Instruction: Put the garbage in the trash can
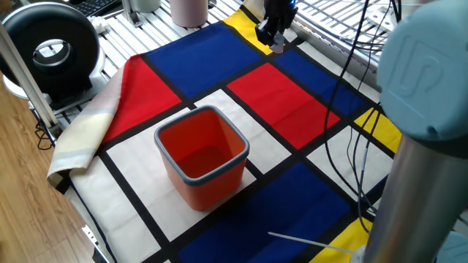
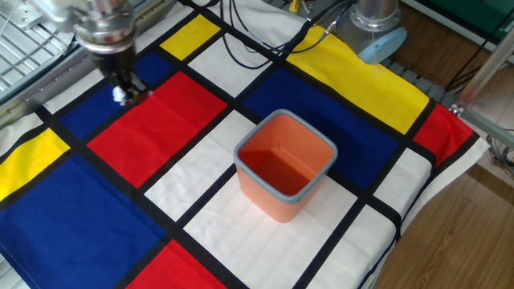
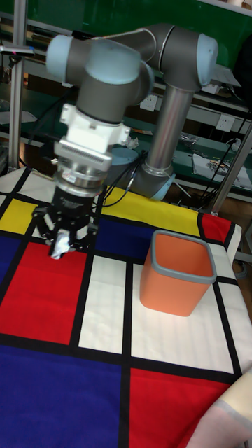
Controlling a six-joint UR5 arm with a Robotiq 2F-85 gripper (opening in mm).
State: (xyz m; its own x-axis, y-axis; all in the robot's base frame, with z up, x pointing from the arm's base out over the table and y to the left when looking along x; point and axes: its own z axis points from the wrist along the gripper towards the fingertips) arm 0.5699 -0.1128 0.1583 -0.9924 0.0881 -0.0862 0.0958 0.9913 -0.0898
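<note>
The orange-red trash can (image 1: 202, 155) (image 2: 284, 164) (image 3: 178, 273) stands upright and looks empty on a white square of the checked cloth. My gripper (image 1: 273, 40) (image 2: 125, 90) (image 3: 64, 247) hangs above the cloth's far blue and red squares, well away from the bin. It is shut on the garbage (image 3: 61, 246) (image 2: 120, 95), a small white-grey crumpled wad showing between the fingertips. In the one fixed view the wad (image 1: 277, 48) is only a pale speck at the fingertips.
A pale pink cup (image 1: 189, 10) and a black round device (image 1: 50, 48) sit beyond the cloth's far edge. Black cables (image 2: 257, 40) trail over the cloth near the arm's base (image 2: 376, 32). The cloth's corner (image 1: 77, 142) hangs over the table edge.
</note>
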